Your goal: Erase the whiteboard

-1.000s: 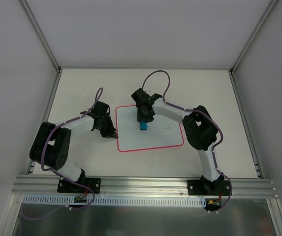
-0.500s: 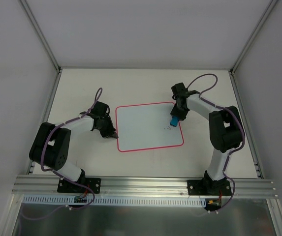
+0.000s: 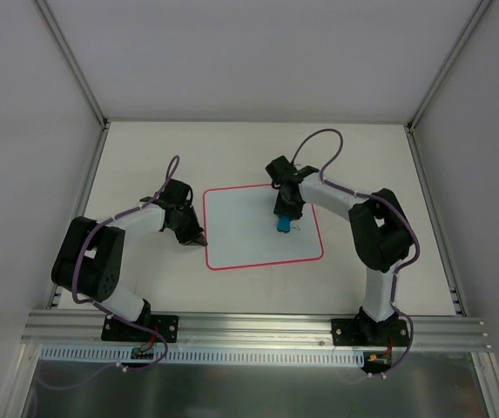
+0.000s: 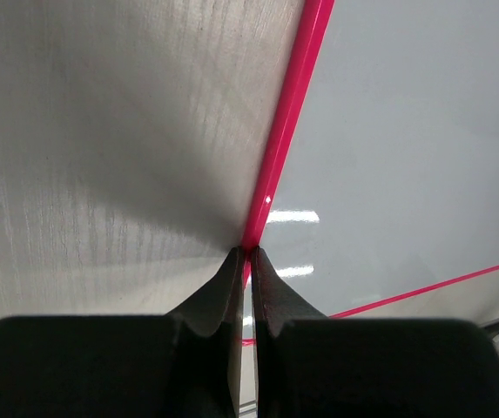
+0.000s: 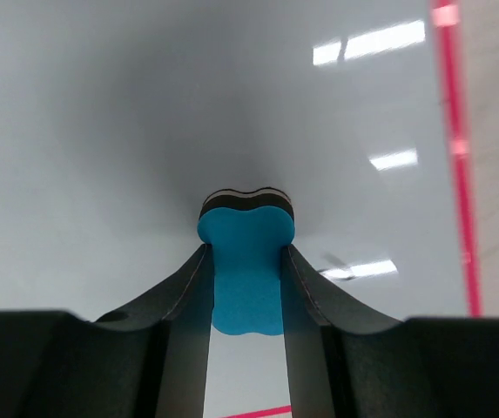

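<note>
Right fingers pinch the blue eraser, which has swung back from the right rim toward the middle of the whiteboard, lying centre of the worktop. Scribble just beside it survives, so wiping is unfinished. Only the left wrist view shows left fingers pressed together on the red rim, probably steadying it.

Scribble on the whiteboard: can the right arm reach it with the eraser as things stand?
Probably yes: the right gripper holds the eraser just beside the scribble on the whiteboard, with nothing between them.
</note>
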Robot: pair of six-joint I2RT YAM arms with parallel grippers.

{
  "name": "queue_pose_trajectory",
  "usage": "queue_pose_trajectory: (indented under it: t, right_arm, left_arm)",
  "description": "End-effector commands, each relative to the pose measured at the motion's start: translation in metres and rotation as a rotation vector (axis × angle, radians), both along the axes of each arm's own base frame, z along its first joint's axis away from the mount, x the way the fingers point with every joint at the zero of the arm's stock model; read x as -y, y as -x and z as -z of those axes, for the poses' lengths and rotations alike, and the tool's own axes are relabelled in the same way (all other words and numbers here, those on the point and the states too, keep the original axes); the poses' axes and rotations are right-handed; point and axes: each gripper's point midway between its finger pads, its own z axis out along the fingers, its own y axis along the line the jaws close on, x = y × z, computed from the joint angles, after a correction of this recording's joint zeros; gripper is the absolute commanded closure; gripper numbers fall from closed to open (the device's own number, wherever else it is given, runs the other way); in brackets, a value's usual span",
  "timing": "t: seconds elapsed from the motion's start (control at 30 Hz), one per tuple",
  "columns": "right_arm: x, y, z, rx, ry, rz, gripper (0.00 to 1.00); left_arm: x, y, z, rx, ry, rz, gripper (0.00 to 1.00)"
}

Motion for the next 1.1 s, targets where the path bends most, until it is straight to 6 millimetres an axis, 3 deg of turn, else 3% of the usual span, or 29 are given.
queue_pose_trajectory:
  t: [0.0,0.07,0.17,0.5,0.6,0.67,0.77,0.8,0.87,0.93,1.07]
  right_arm:
    - [-0.038,0.061,0.032,-0.185,0.004,-0.139,1.00]
    - [-0.042,0.065,0.032,-0.187,0.006,-0.147,1.00]
    - [-0.022,0.064,0.032,-0.158,0.055,-0.104,1.00]
    - [0.103,0.062,0.013,-0.097,0.114,0.257,1.00]
    - [0.116,0.061,0.007,-0.080,0.115,0.285,1.00]
    - [0.110,0.058,0.007,-0.083,0.100,0.259,1.00]
    - [0.081,0.050,0.009,-0.084,0.087,0.171,1.00]
    - [0.064,0.054,0.016,-0.101,0.095,0.114,1.00]
    - [0.033,0.046,0.011,-0.088,0.057,0.048,1.00]
    - [-0.009,0.047,0.013,-0.091,0.033,-0.055,1.00]
    - [-0.072,0.053,0.016,-0.099,-0.013,-0.208,0.99]
  left_arm:
    - [-0.027,0.026,0.021,-0.115,-0.125,-0.032,1.00]
    - [-0.028,0.026,0.021,-0.114,-0.129,-0.036,1.00]
    - [-0.029,0.026,0.021,-0.114,-0.131,-0.040,1.00]
    - [-0.034,0.025,0.020,-0.106,-0.133,-0.055,1.00]
    - [-0.034,0.025,0.020,-0.107,-0.130,-0.058,1.00]
    - [-0.033,0.025,0.020,-0.112,-0.127,-0.055,1.00]
    - [-0.032,0.023,0.019,-0.109,-0.120,-0.055,1.00]
    - [-0.032,0.023,0.018,-0.108,-0.119,-0.055,1.00]
    - [-0.031,0.022,0.017,-0.106,-0.116,-0.054,1.00]
    - [-0.030,0.021,0.017,-0.105,-0.114,-0.053,1.00]
    - [-0.029,0.018,0.016,-0.100,-0.113,-0.052,1.00]
